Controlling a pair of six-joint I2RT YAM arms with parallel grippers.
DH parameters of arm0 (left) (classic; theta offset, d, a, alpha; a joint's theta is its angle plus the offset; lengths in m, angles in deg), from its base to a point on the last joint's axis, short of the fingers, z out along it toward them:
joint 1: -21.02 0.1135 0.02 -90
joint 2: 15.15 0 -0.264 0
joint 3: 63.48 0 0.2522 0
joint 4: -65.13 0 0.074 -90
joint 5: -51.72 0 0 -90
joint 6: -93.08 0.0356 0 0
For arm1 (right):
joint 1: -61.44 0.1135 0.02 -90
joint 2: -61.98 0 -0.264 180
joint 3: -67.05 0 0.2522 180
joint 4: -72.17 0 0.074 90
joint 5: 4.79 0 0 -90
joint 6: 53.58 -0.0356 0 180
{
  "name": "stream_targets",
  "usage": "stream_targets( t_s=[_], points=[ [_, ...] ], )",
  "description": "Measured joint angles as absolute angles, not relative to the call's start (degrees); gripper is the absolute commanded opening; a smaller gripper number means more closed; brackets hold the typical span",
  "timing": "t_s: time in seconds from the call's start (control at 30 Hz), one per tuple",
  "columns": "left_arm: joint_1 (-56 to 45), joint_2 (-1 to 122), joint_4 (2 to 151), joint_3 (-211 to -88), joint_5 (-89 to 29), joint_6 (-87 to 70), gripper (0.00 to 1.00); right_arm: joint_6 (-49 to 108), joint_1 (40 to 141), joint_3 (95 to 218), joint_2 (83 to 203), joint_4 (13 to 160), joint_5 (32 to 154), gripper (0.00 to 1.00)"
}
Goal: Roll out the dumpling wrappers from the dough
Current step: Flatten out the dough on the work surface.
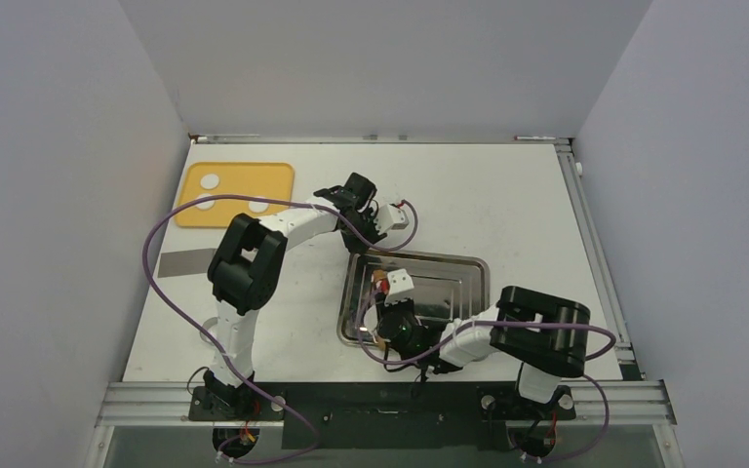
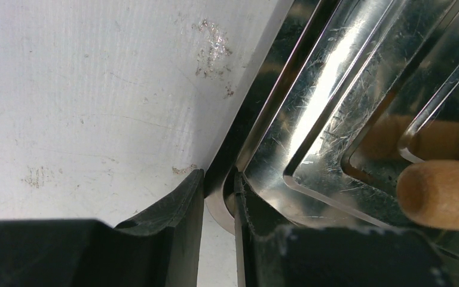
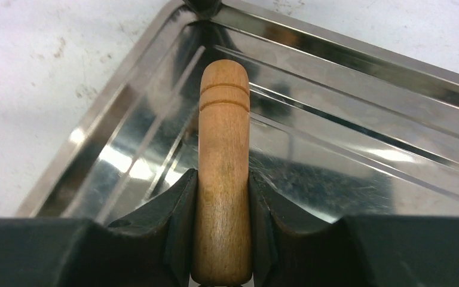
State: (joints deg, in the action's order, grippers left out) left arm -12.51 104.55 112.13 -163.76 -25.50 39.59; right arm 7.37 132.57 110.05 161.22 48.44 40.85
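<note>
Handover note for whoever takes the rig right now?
Left pincer: shut on the far-left corner rim of the metal tray.
Right pincer: shut on the wooden rolling pin, over the tray.
Dough: three flat wrappers on the yellow board, far left; one more piece in the tray.
Done: pin gripped.
Left: finish rolling the piece in the tray, then move it to the board; the other three are flat already.
</note>
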Motion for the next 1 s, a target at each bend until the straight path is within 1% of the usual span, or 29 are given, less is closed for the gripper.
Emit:
stream_targets(
  t_s=[0.3,0.5,0.63,0.73,0.87,1.0],
  points=[
    [-12.51,104.55,112.17,-163.83,-25.53,39.57,0.0,15.87,128.7,102.11,151.99,48.15,45.66,0.08],
    [-12.3,104.83,113.22,-164.73,-25.0,39.52,0.17,20.3,128.61,97.85,144.5,45.16,46.77,0.08],
    [-11.88,105.1,114.71,-165.75,-24.1,39.48,0.26,23.04,128.31,95.1,135.69,42.43,47.1,0.08],
    [-11.49,105.34,117.07,-166.8,-23.8,39.48,0.35,24.98,127.35,92.91,129.22,40.07,48.26,0.08],
    [-10.46,105.4,121.72,-170.74,-21.24,39.46,0.4,27.36,125.51,90.31,122.14,39.3,50.64,0.08],
    [-8.54,105.2,125.59,-177.45,-14.25,39.59,0.49,30.14,124.31,89.57,118.6,39.17,53.98,0.08]
  ],
)
